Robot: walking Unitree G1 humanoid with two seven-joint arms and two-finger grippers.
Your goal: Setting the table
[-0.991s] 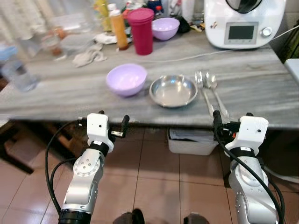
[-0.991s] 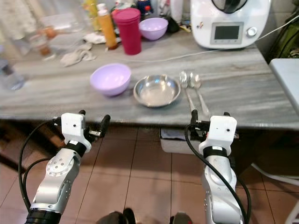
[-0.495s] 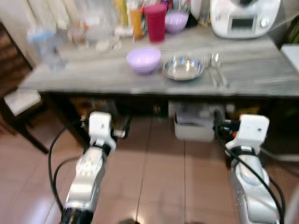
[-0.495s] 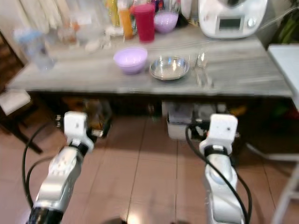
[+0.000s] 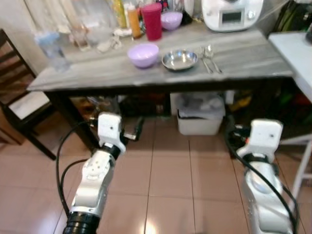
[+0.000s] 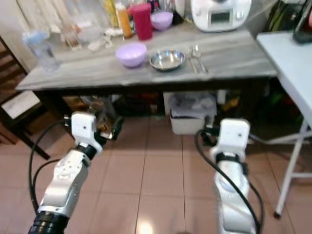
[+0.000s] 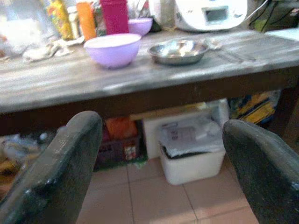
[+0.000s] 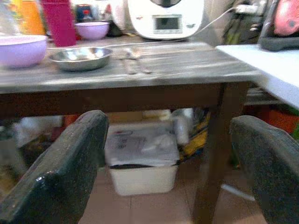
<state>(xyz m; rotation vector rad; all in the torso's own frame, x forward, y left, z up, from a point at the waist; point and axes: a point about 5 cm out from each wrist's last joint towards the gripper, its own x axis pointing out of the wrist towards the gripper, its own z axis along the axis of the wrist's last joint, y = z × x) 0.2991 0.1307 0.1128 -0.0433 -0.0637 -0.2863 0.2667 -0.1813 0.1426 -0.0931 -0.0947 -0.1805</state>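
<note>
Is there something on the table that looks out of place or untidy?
A crumpled cloth lies loose on the grey table near the bottles. The purple bowl, steel bowl and two spoons sit upright and orderly; nothing looks spilled.

Four cameras, all turned toward the grey table (image 5: 243, 58).

The two head views looked forward and down from well back, above the table, and shared the whole tabletop, the tiled floor (image 5: 170, 165) before it and both arms. Each wrist view looked level along its own black fingers (image 7: 60, 172) from a little higher than the table's edge, nearer to it. Both wrist views shared the steel bowl (image 8: 80, 57), the white appliance (image 7: 210, 14) and the white bin (image 8: 142, 163) under the table.
</note>
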